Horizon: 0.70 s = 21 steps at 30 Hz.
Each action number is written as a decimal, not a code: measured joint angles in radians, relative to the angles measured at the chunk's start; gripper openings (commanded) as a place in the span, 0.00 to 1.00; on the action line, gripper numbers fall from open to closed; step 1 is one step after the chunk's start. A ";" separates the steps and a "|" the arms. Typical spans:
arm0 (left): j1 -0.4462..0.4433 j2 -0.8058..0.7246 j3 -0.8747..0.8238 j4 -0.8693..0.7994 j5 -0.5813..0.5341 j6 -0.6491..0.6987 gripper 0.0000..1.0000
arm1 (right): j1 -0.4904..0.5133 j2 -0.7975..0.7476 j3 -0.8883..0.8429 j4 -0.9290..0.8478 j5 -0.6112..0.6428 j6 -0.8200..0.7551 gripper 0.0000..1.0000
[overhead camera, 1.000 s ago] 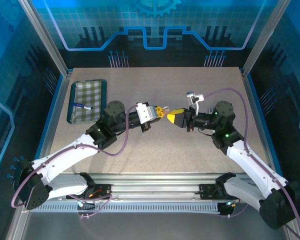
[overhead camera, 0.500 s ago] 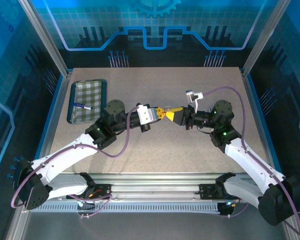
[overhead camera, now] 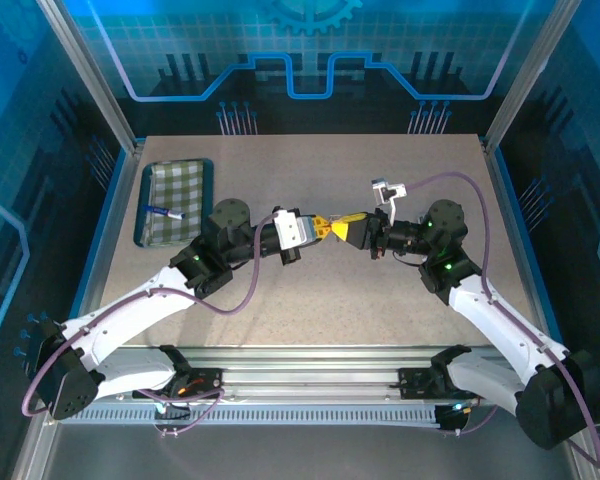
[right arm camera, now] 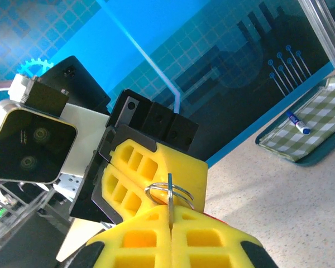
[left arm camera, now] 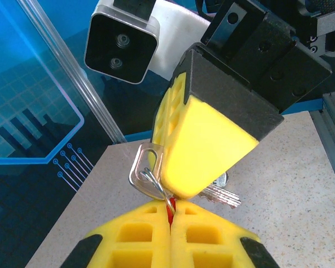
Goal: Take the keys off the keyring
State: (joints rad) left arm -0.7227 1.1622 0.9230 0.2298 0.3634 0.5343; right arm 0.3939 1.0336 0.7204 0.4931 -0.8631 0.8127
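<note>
The left gripper (left arm camera: 171,213), padded in yellow foam, is pinching the thin red keyring (left arm camera: 170,208); the right gripper (right arm camera: 170,216) is clamping a key, half-hidden.

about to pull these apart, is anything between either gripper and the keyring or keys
Nothing visible is in the way. The left gripper is shut on the red keyring, the right gripper on a key; the silver split ring hangs beside the right finger.
</note>
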 measured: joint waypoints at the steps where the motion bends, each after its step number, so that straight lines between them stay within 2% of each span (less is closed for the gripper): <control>1: 0.000 0.000 0.000 0.000 0.000 0.000 0.00 | 0.000 -0.002 0.000 -0.004 0.000 -0.003 0.03; 4: 0.000 0.000 0.000 0.003 -0.003 -0.001 0.00 | 0.000 -0.016 -0.001 -0.027 0.013 -0.024 0.00; 7: -0.001 0.000 0.000 0.012 -0.011 -0.002 0.04 | -0.002 -0.038 -0.001 -0.057 0.026 -0.047 0.00; 12: -0.002 0.000 0.000 0.027 -0.019 -0.003 0.01 | -0.006 -0.075 -0.002 -0.103 0.029 -0.100 0.00; 21: -0.012 0.000 0.000 0.032 -0.026 0.011 0.00 | 0.023 -0.156 -0.001 -0.274 0.087 -0.314 0.00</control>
State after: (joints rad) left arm -0.7345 1.1622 0.9226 0.2623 0.3374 0.5453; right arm 0.4164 0.8776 0.7197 0.2192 -0.7761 0.4984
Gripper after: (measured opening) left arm 0.052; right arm 0.064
